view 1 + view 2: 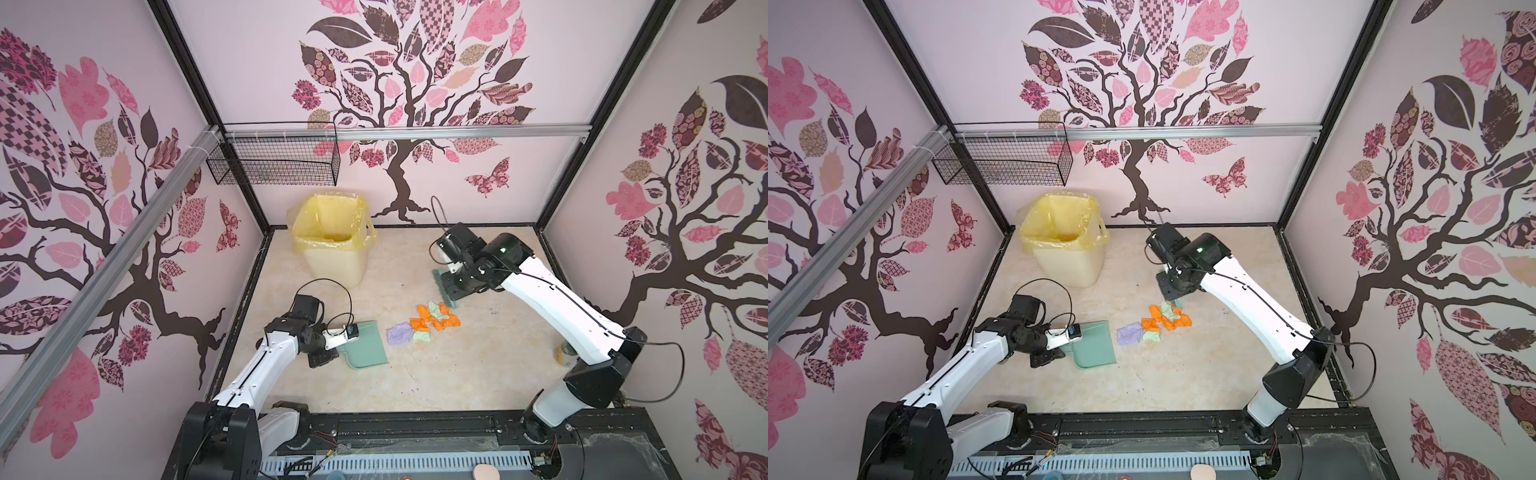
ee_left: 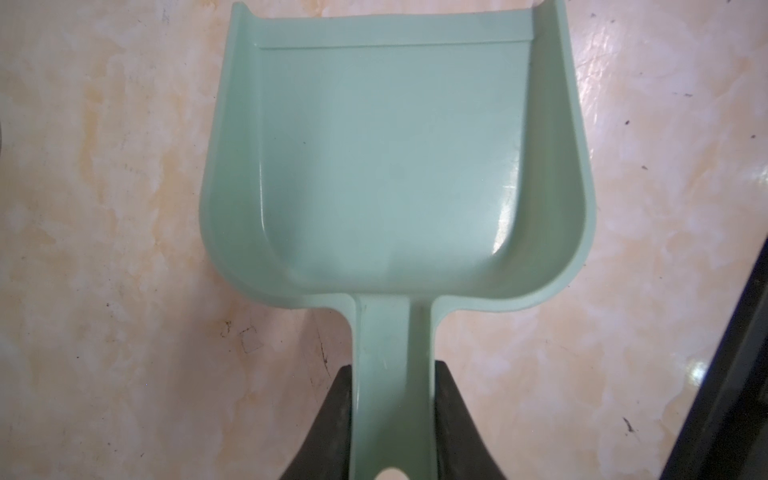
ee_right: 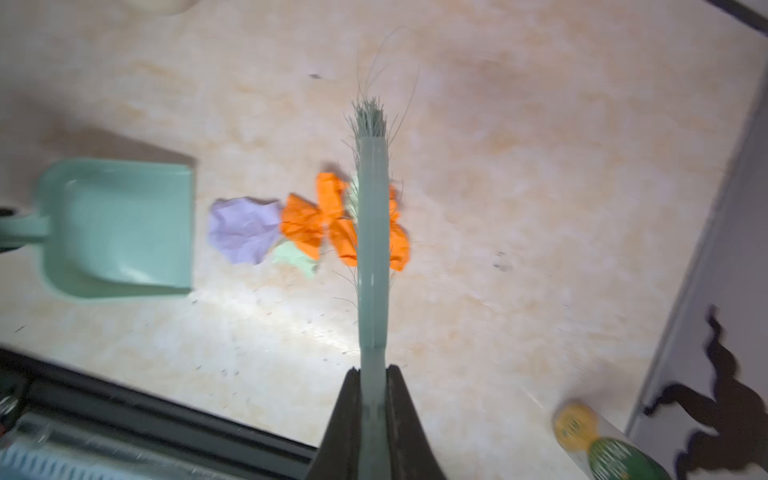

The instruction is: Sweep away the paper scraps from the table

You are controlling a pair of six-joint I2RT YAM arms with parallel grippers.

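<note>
The paper scraps (image 1: 424,324) lie bunched in one small heap near the middle of the table (image 1: 457,374), orange pieces mixed with pale green, and one lilac piece on the heap's nine o'clock edge. Just beyond that lilac piece, at nine o'clock from the heap with a narrow strip of bare table between, sits a pale green dustpan (image 1: 368,345), its open mouth turned toward the scraps. The left gripper (image 2: 392,374) has its two black fingers pinched on either side of the dustpan's handle. At about one o'clock from the heap, the right gripper (image 3: 372,370) is clamped on the handle of a brush (image 1: 444,291) of the same green. The bristles point down at the heap's edge, and I cannot tell whether they touch the paper. A bin (image 1: 332,249) lined with a yellow bag stands at eleven o'clock on the table, with a black wire basket (image 1: 274,162) hung on the wall above it.
</note>
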